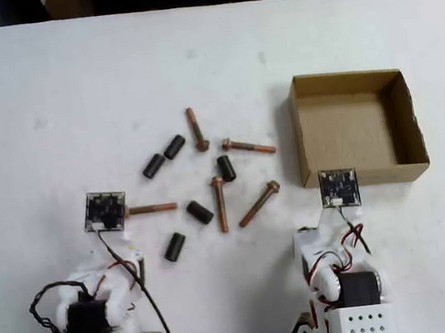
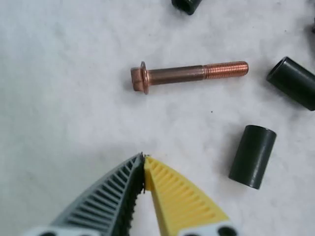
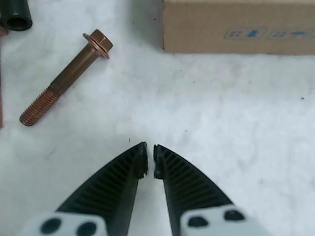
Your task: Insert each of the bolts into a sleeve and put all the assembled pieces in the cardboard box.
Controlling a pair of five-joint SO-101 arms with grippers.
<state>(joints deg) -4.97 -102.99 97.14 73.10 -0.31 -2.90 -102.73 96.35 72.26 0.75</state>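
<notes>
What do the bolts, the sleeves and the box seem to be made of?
Bolts: probably metal, copper-coloured with a dull sheen; cut threads and a flanged hex head show. Sleeves: smooth black tubes with a faint shine, plastic or coated metal, I cannot tell. Box: matte brown cardboard with folded walls.

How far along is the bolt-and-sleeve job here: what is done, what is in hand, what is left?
Done: nothing; the brown cardboard box is empty. In hand: nothing; the left gripper sits shut by a copper-coloured flanged bolt, the right gripper shut by another such bolt. Left: all five bolts lie bare among five loose black cylindrical sleeves, so every insertion and boxing remains.
</notes>
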